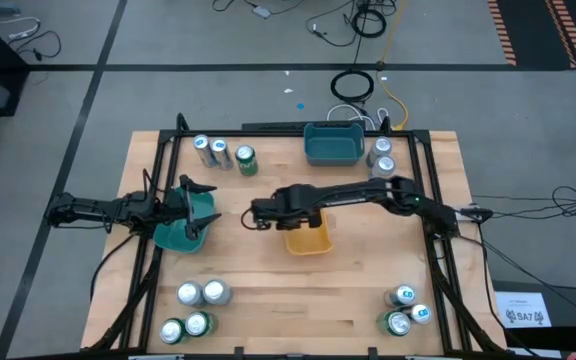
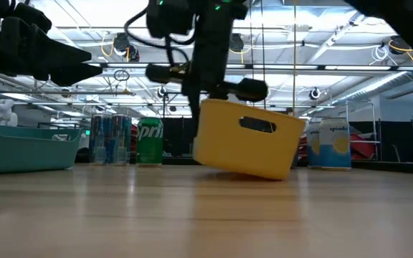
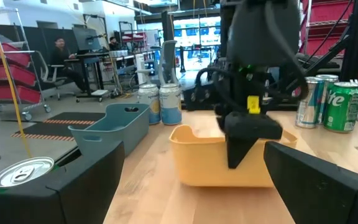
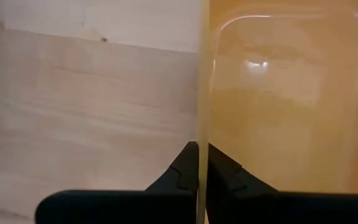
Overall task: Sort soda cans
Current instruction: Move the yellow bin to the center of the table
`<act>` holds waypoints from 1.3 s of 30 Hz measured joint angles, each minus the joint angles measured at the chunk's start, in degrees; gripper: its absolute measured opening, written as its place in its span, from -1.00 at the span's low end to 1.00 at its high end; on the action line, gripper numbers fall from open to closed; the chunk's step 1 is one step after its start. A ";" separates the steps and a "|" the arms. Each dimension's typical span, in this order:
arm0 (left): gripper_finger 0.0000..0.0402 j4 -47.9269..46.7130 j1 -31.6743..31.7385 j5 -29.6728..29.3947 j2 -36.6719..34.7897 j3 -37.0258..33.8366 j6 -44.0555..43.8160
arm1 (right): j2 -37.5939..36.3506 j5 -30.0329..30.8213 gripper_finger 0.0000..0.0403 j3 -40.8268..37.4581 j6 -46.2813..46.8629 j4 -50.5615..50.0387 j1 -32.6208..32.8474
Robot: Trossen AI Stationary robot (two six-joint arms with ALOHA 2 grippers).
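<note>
1. Your right pincer (image 1: 286, 222) is pressed together on one wall of the yellow tray (image 1: 307, 237). The right wrist view shows the thin yellow wall (image 4: 201, 93) caught edge-on between the two dark fingers (image 4: 182, 171).
2. The low view shows that tray (image 2: 248, 137) tilted, one end off the table (image 2: 206, 215) and the other corner touching the wood. You're carrying it, not resting it.
3. The right arm reaches in low from the right side across the middle of the table, wrist bent down onto the tray's left-hand edge.
4. The relation that counts: the soda cans sit in clusters at the table's edges, all well apart from the tray. Three stand at the far left (image 1: 224, 155), two at the far right by the blue tray (image 1: 332, 145), four at the near left (image 1: 194, 308), and some at the near right (image 1: 406, 308).
5. The tray's long axis runs roughly far-to-near on the table, so set it down flat before any can goes in.
6. Your left pincer (image 1: 196, 207) hovers spread wide over the teal tray (image 1: 175, 235) at the left side. It's nearer the two left clusters, so I'd judge those cans are its job.
7. Every can stands upright, top up, so come in from the side or from above.
</note>
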 joint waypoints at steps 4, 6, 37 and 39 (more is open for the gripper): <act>0.96 0.02 0.00 0.00 -0.02 -0.02 0.00 | 1.40 -1.05 -1.00 0.88 0.97 -2.96 -0.68; 0.96 0.03 0.01 0.00 -0.01 0.00 0.00 | 1.54 -1.12 -1.00 0.79 2.45 -5.61 -0.71; 0.96 0.02 0.00 0.00 -0.02 0.00 0.00 | 0.56 -3.89 -0.57 0.77 2.33 -4.95 -0.58; 0.96 0.02 0.00 0.00 -0.02 0.00 0.00 | -0.02 -3.87 -0.52 0.77 1.62 -5.00 -0.58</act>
